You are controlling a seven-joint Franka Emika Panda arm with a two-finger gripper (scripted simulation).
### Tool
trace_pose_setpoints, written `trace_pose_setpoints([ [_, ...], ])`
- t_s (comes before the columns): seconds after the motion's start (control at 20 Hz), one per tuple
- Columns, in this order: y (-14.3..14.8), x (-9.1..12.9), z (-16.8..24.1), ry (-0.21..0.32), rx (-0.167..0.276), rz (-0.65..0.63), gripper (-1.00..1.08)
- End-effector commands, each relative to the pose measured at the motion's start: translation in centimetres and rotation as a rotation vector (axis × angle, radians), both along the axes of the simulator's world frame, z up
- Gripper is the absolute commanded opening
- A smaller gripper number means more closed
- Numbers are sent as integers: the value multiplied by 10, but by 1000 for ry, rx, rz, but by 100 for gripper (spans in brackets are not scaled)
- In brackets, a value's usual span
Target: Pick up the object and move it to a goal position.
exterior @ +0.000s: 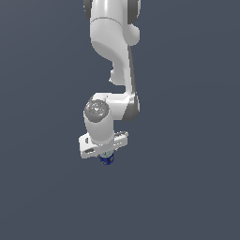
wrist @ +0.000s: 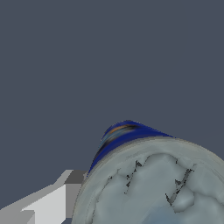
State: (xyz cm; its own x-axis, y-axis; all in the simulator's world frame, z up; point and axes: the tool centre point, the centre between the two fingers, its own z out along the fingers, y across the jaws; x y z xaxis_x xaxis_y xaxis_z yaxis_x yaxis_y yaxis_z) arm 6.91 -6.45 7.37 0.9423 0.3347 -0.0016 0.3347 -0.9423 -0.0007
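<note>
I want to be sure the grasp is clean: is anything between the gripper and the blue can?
Nothing visible is. The can fills the wrist view right beside one of the fingers, and in the exterior view it sits directly under the gripper. No goal marker shows.

Plain, evenly lit dark grey-blue backdrop (exterior: 42,187) throughout

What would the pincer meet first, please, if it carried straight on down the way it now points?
Most likely the can: it sits right below the pincer, its silvery top filling the wrist view. Whether the fingers already flank it cannot be told.
</note>
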Motion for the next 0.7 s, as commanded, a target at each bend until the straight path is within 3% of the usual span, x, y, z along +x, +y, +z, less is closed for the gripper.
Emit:
trace_pose_setpoints([
  [0.0, 0, 0, 1, 0, 0, 0, -100],
  [0.65, 21, -19, 51, 0, 0, 0, -100],
])
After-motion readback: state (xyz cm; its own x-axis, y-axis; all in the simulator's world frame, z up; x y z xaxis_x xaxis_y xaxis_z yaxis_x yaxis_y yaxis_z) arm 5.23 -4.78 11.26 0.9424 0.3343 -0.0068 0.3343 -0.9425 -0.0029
